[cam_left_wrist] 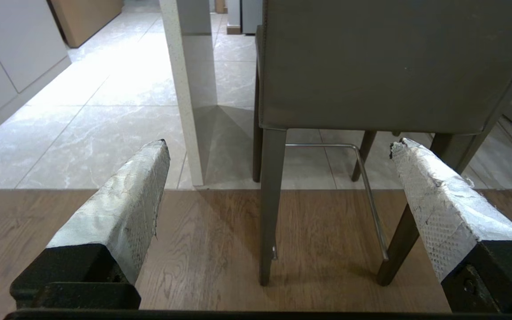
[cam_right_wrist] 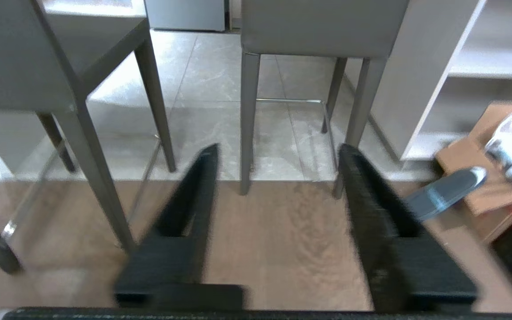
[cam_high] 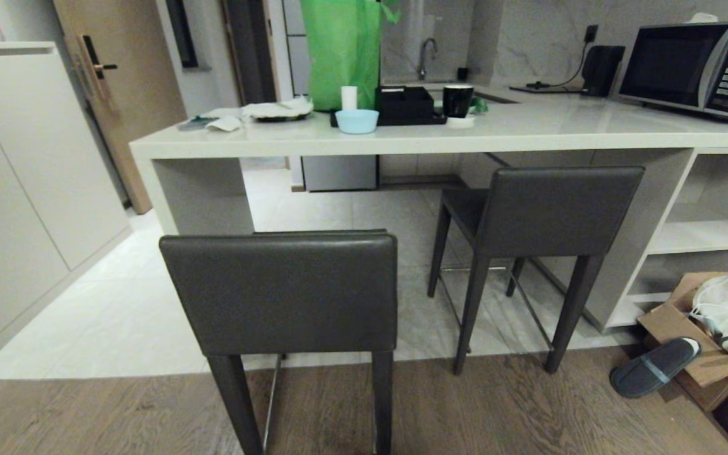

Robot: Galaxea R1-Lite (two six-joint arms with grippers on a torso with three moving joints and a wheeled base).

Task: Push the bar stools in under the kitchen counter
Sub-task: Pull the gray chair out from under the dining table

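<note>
Kitchen counter (cam_high: 528, 129) ahead; 2 stools (cam_high: 282, 291) look stiff, top-heavy; I'd push the backrest. Left gripper (cam_left_wrist: 278, 151), right gripper (cam_right_wrist: 278, 153) fingers apart, empty.

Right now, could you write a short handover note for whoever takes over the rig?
Left gripper: open, holding nothing, low behind the near stool.
Right gripper: fingers apart with only floor between them, holding nothing, facing the far stool.
Near stool stands clear of the kitchen counter, its back legs on the wood floor. Far stool stands closer in, its seat partly under the slab, backrest still outside the counter edge.
Done: neither stool is tucked in.
Left: push both stools in under the counter.
</note>
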